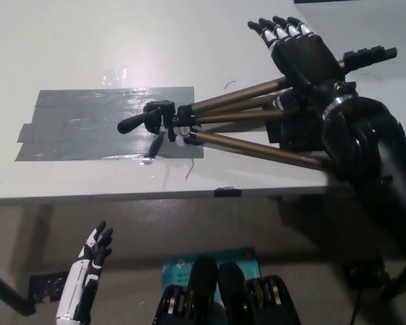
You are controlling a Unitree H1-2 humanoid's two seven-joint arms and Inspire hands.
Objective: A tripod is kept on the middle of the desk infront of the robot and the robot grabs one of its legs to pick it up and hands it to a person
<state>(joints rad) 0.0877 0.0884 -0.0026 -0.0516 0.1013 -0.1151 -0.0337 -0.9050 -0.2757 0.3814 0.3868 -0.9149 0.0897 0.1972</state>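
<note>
The tripod (237, 116) lies on the desk (88, 40), legs running right; the right hand (299, 54), fingers spread, hovers over the upper leg (247, 93), seemingly not touching; the left hand (95, 254), fingers apart, hangs low, well apart.

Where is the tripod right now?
In the head view the tripod lies on the desk, right of centre, its head on grey tape, legs under the black right hand.

grey tape patch (88, 128): flat, left of centre | teal sheet (176, 267): floor, bottom middle | tape scrap (51, 286): floor, lower left
</note>
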